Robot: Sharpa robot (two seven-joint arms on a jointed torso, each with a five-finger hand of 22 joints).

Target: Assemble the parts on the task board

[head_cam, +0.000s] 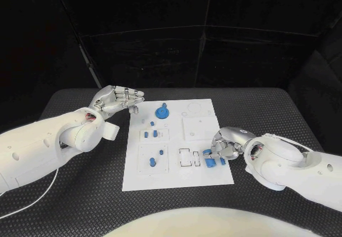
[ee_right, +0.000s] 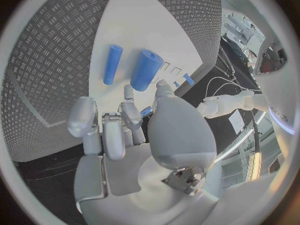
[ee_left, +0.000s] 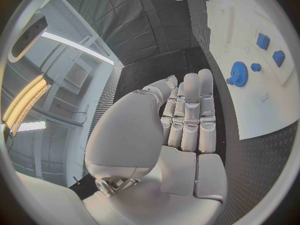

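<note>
The white task board point(head_cam: 178, 175) lies in the middle of the table. A blue gear point(head_cam: 162, 112) point(ee_left: 238, 74) sits near its far end, with small blue pegs point(head_cam: 150, 133) and two more blue pieces point(head_cam: 152, 160) further down the left side. My left hand point(head_cam: 117, 98) point(ee_left: 187, 115) hovers off the board's far left corner, fingers extended and holding nothing. My right hand point(head_cam: 224, 145) point(ee_right: 134, 120) is at the board's right edge and holds nothing yet, thumb and finger apart. A thick blue cylinder point(ee_right: 147, 70) point(head_cam: 211, 162) and a thin blue rod point(ee_right: 112, 64) lie just past its fingertips.
Black ribbed matting point(head_cam: 85, 187) covers the table around the board. Empty white slots point(head_cam: 190, 158) sit beside the right hand, and a square recessed plate point(head_cam: 196, 128) lies above them. A white cable point(head_cam: 28, 202) runs along the near left.
</note>
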